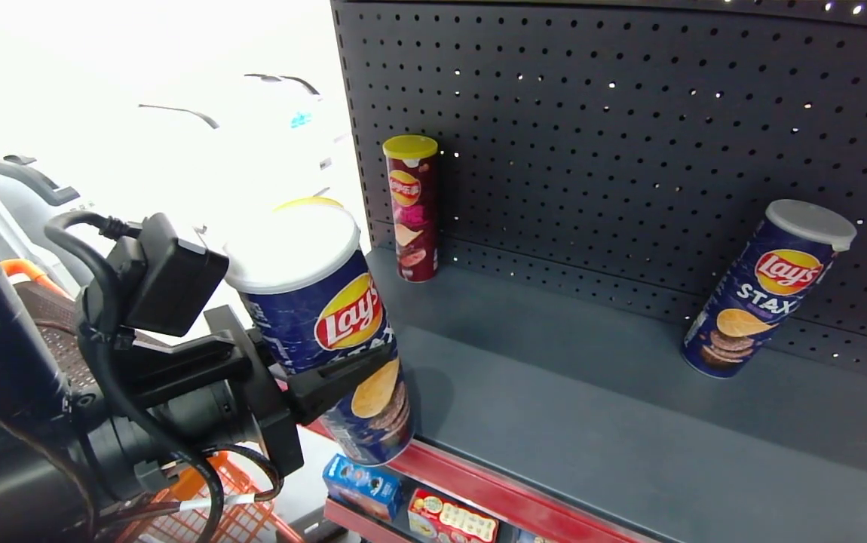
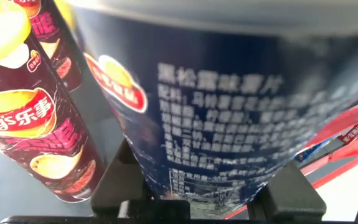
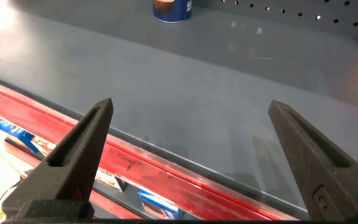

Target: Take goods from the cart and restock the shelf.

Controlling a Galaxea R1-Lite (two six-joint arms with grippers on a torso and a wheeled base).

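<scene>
Blue chip can (image 1: 328,332) is in the left gripper (image 1: 305,369), jaws clamped across its mid-body, one finger (image 1: 343,377) crossing the label. The can sits tilted, lid leaning out from the shelf (image 1: 592,392). Its bottom end is at the shelf's front-left corner, just above the red edge strip (image 1: 509,494); can't tell if it touches the deck.

Handling, as a judgement:
- Light cardboard tube, stiff enough around the middle but crushable if squeezed hard.
- The glossy wrap is likely slippery and the contents are fragile.
- Mid-body grip looks right. Avoid the plastic lid, it could pop off.
- Tall and narrow, so it tips easily and needs to be upright before release.

Maroon can (image 1: 411,207) stands upright at the back-left against the pegboard (image 1: 629,113), well apart from the held one. Second blue can (image 1: 769,290) is further right and stands upright near the pegboard. Right gripper (image 3: 191,106) hangs wide open, holding nothing, over the shelf's front edge. Orange cart (image 1: 185,520) is low on the robot's left, with boxes (image 1: 362,486) on the tier below.
</scene>
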